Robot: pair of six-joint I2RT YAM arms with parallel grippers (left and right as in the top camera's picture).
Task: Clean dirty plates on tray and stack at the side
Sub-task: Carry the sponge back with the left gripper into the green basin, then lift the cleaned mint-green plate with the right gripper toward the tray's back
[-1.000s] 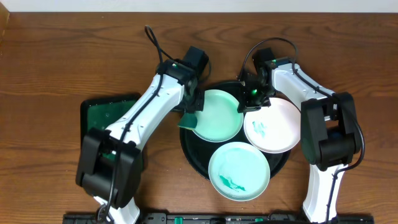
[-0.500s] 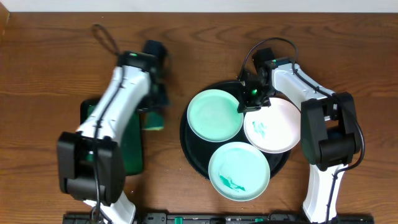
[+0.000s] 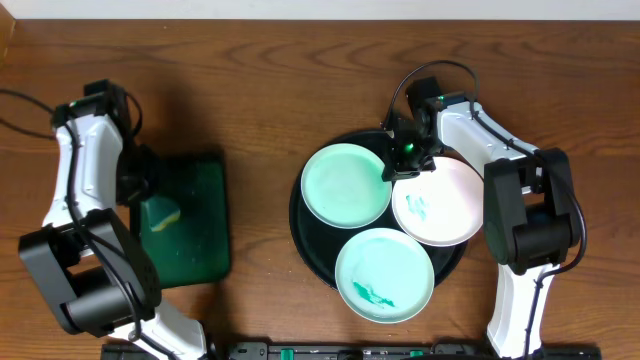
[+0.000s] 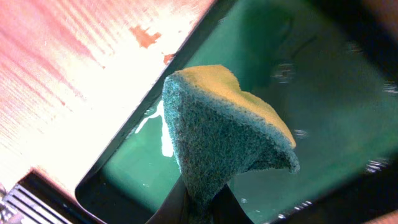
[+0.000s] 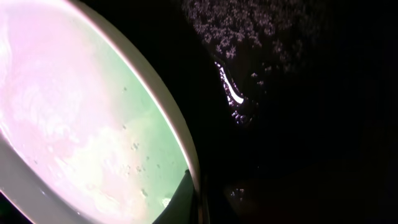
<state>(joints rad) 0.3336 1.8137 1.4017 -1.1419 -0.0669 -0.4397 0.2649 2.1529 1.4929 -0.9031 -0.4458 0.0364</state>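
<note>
The black tray (image 3: pixel 308 248) holds three plates: a clean-looking mint plate (image 3: pixel 345 185), a white plate (image 3: pixel 445 210) with a small green smear, and a mint plate (image 3: pixel 385 272) with green smears. My right gripper (image 3: pixel 398 172) is shut on a pale plate rim (image 5: pixel 180 134) where the upper mint and white plates meet; I cannot tell which of the two it grips. The wet black tray (image 5: pixel 298 93) lies beside that rim, with the right gripper (image 5: pixel 198 208) at the bottom edge. My left gripper (image 3: pixel 150 197) (image 4: pixel 200 210) is shut on a green-and-yellow sponge (image 4: pixel 224 130) (image 3: pixel 160 213).
The sponge hangs over a rectangular dark green tray (image 3: pixel 200 240) at the left, whose wet floor (image 4: pixel 311 81) shows in the left wrist view. Brown wooden table (image 3: pixel 260 90) surrounds both trays. A black cable (image 3: pixel 20 100) trails from the left arm.
The left arm has swung the sponge left, from the upper mint plate to above the dark green tray. The right arm and the three plates have not moved.
</note>
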